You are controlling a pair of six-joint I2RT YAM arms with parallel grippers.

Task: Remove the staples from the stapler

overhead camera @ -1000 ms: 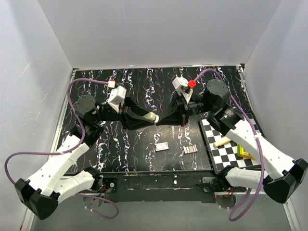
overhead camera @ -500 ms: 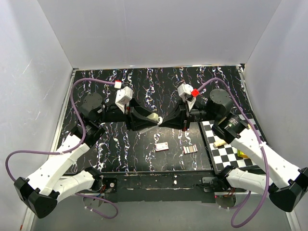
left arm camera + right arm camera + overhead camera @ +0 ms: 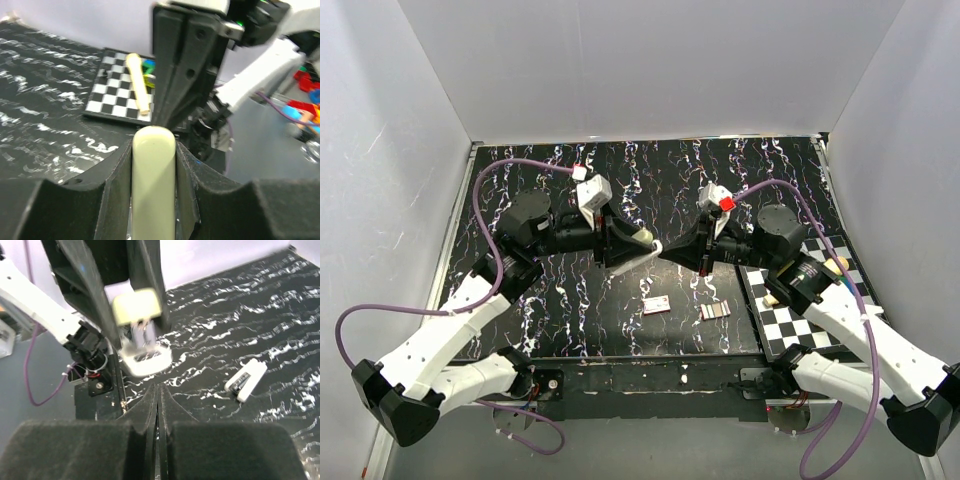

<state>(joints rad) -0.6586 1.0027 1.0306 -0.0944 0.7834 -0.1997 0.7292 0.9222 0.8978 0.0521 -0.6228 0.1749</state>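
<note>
1. Left end effector: pinches the cream stapler, up above the middle of the table.
2. Right end effector: pressed together, tip near the stapler's front.
3. Below, on the table: small white piece.

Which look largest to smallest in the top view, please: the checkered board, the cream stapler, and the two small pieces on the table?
1. checkered board
2. cream stapler, held nearer the camera
3. left small piece and right small piece: alike, unranked

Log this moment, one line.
left pincer: grips stapler, aloft | right pincer: shut, tips by stapler's free end | contact: unclear
</note>
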